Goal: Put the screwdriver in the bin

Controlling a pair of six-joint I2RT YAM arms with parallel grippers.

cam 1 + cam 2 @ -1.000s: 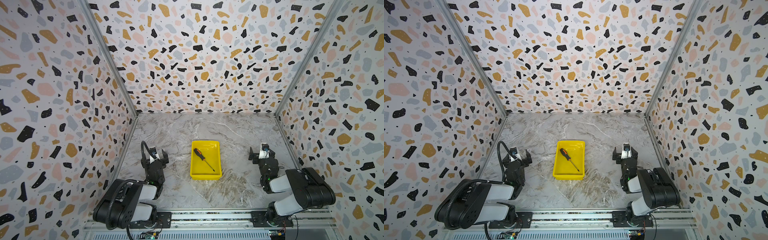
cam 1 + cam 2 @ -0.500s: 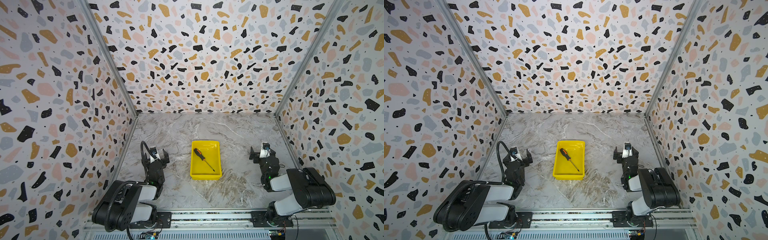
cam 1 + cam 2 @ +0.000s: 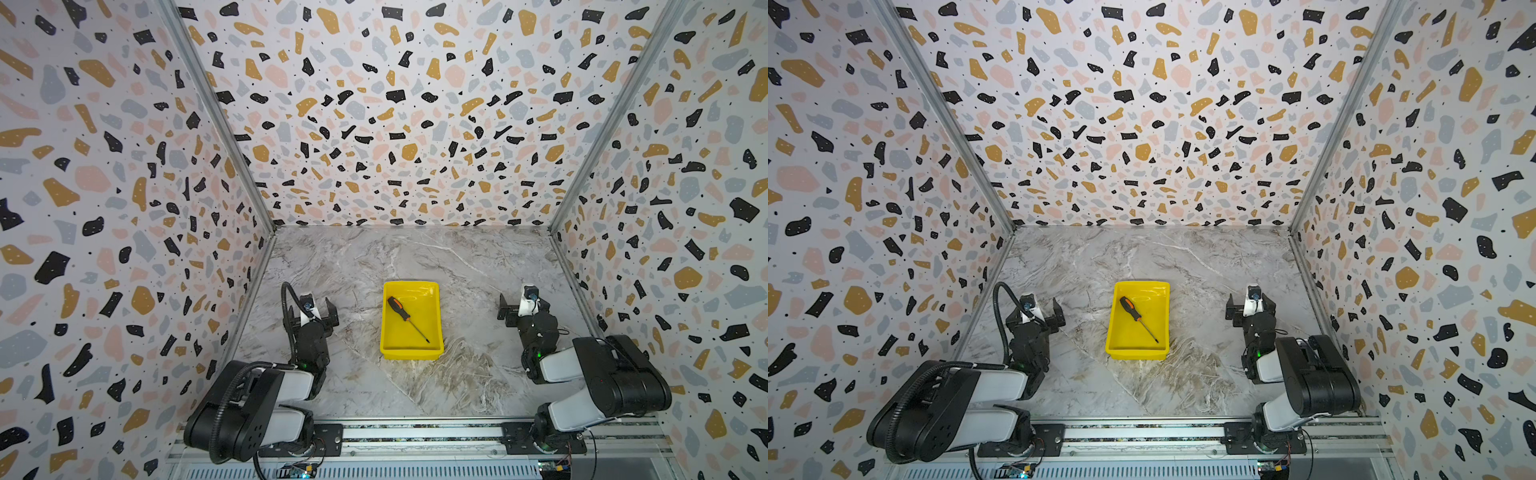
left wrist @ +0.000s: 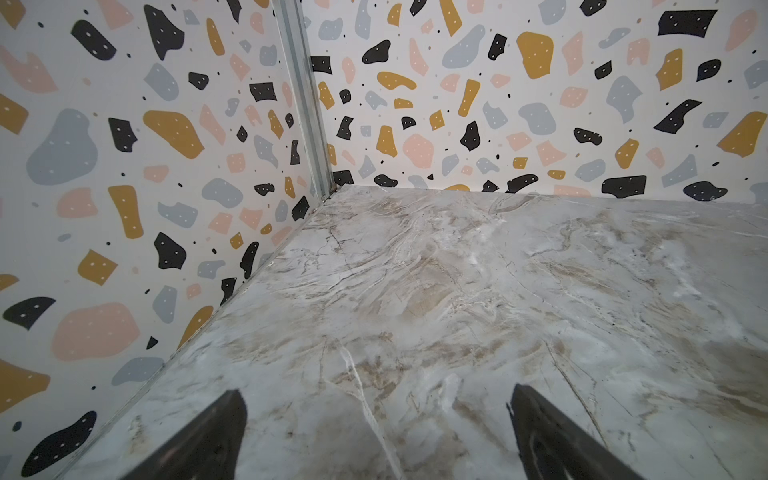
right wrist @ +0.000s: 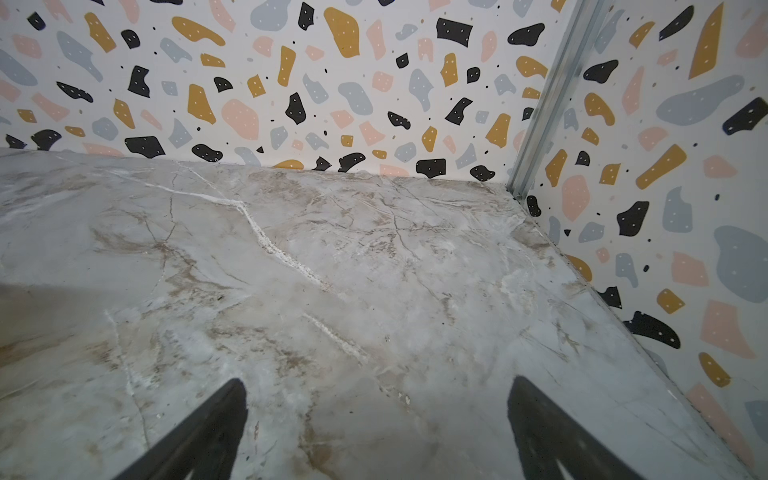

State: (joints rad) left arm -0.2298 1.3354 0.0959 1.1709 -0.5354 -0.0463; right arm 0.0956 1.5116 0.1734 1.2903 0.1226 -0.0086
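At the left of the scene, your left gripper (image 3: 311,307) sits low over the marble table (image 3: 365,257), close to the left wall (image 3: 124,249) and pointing toward the far wall (image 3: 395,124). Its jaws are spread wide and hold nothing. In the left wrist view, you see its two dark fingertips (image 4: 216,432) well apart, with only bare marble between them. The screwdriver (image 3: 405,317) lies off to the right of this gripper, well apart from it.

In the middle you find the bin (image 3: 411,354), a yellow tray standing flat on the table with its long sides running near to far. The screwdriver lies inside it, flat on the bin's floor and on a diagonal. The black-and-orange handle points toward the far left corner. The thin shaft runs to the near right, and its tip ends close to the bin's right-hand side. Neither gripper touches it.

On the right, your right gripper (image 3: 524,305) sits close to the right wall (image 3: 685,249), about as far back as the left one, and also points toward the far wall. Its jaws are wide apart and empty too. The right wrist view shows both of its fingertips over bare table. The screwdriver lies to the left of this gripper, well apart, with the bin's side and a strip of marble between them.
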